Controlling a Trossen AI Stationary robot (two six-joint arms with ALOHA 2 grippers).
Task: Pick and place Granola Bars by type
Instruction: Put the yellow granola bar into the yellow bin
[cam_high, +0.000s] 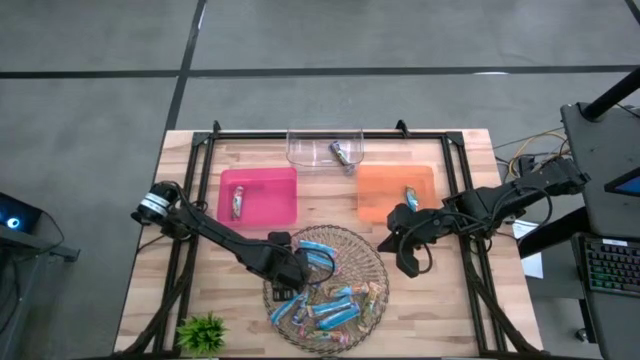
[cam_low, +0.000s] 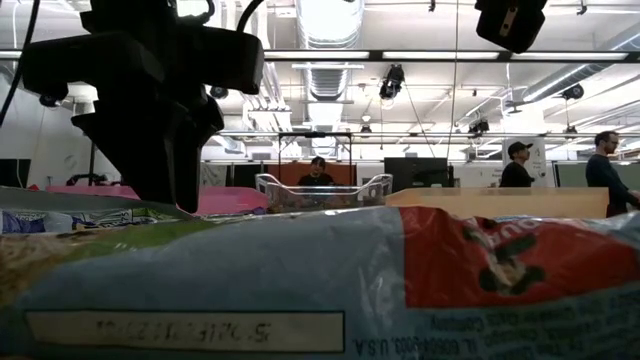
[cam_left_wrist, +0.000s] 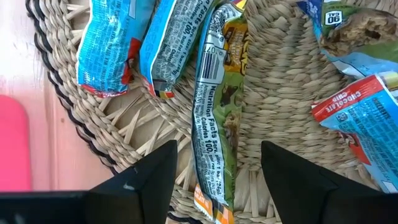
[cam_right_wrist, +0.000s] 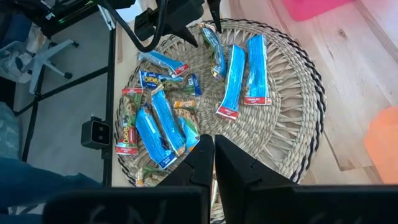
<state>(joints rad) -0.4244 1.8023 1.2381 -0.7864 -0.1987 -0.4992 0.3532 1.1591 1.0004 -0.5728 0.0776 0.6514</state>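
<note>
Pink tray (cam_high: 262, 182) at 10 o'clock on desk (cam_high: 460, 310), one bar inside. Clear tray (cam_high: 300, 150) at 12 o'clock, one bar at its right end. Orange tray (cam_high: 380, 190) at 2 o'clock, one blue bar near its right side. Round woven basket (cam_high: 372, 258) at 6 o'clock, holding the heap of Granola Bars (cam_high: 330, 308), mostly blue wrappers, a few green and tan. Small green plant (cam_high: 203, 331) at 7 o'clock.

Left tool (cam_left_wrist: 214, 171) over basket's left part, fingers half open, a green-wrapped bar (cam_left_wrist: 214, 106) lying between them, not pinched. Right tool (cam_right_wrist: 213, 149) above basket's right rim, beside orange tray, fingers pressed together, nothing held.

Readable on wrappers in left wrist view: "Nutrition Facts", "Calories 100", "90 CAL", "CHOCOLATE CHIP". Low view: "U.S.A" on wrapper.
</note>
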